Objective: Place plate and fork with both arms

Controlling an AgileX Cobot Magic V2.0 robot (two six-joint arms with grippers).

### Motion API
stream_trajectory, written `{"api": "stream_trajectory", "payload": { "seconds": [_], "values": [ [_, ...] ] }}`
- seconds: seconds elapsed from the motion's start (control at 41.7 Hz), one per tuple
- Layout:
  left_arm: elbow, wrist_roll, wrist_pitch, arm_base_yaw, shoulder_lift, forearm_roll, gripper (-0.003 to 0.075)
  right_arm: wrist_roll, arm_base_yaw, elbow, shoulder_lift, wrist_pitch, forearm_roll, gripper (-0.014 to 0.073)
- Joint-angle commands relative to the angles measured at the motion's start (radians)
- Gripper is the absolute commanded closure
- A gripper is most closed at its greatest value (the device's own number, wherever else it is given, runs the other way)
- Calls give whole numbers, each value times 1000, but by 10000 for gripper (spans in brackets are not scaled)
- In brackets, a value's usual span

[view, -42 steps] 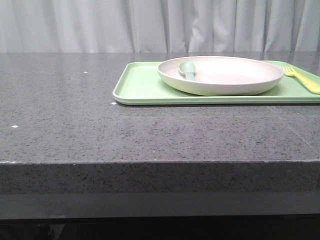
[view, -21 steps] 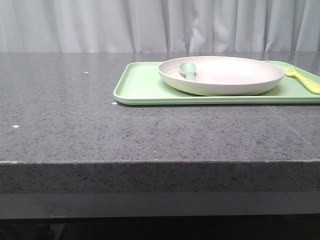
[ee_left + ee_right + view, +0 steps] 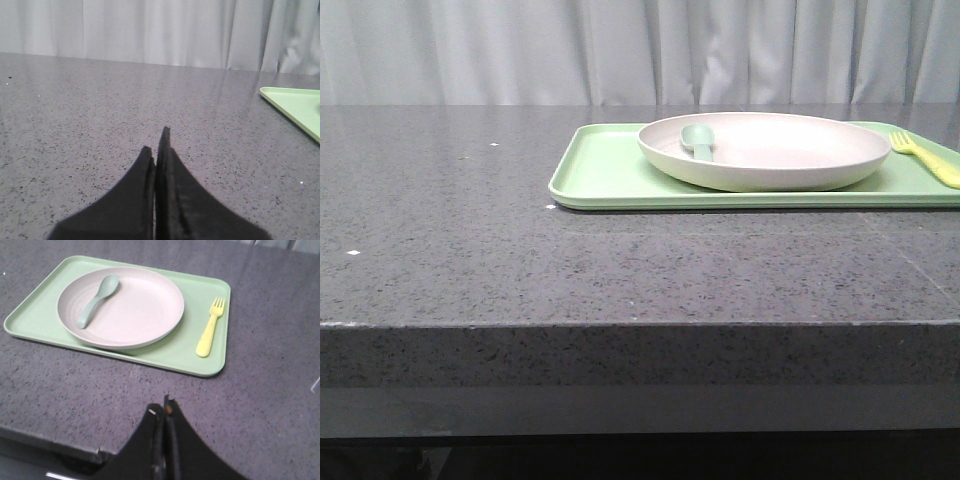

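— Off-white and matte, the large round shallow plate (image 3: 763, 150) sits on the flat light green rectangular tray (image 3: 605, 175), toward its middle. Where is the fork?

— The small pale yellow plastic fork (image 3: 210, 327) lies flat on the same tray, just beside the plate's rim and apart from it, tines pointing toward the far edge. From the front it shows at the frame's right border (image 3: 925, 157).

— Anything inside the plate?

— A pale teal-green spoon (image 3: 97, 299) rests in it, bowl near the far rim, handle slanting toward the near rim on the robot's left side.

— And around the tray?

— A dark grey speckled stone countertop (image 3: 520, 260), with a pale grey curtain (image 3: 520, 50) behind it.

— The grippers?

— The right gripper (image 3: 165, 407) hangs over the bare countertop near the tray's front edge, its black fingers pressed together with nothing between them. The left gripper (image 3: 156, 145) is also closed and holds nothing, over open countertop, with only a tray corner (image 3: 295, 102) off to one side.
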Motion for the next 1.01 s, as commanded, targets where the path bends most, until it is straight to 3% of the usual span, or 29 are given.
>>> {"api": "stream_trajectory", "payload": {
  "seconds": [0.0,0.168,0.288,0.455,0.983],
  "values": [
    [3,-1,-82,-6,-20,-8,738,-4,-13,99,-58,-254,-16,662],
    [3,-1,-82,-6,-20,-8,738,-4,-14,410,-237,-631,-16,662],
    [3,-1,-82,-6,-20,-8,738,-4,-40,600,-360,-770,-16,662],
    [3,-1,-82,-6,-20,-8,738,-3,-61,742,-418,-862,-13,662],
    [3,-1,-82,-6,-20,-8,738,-3,-93,739,-421,-831,-12,662]
  ]
}}
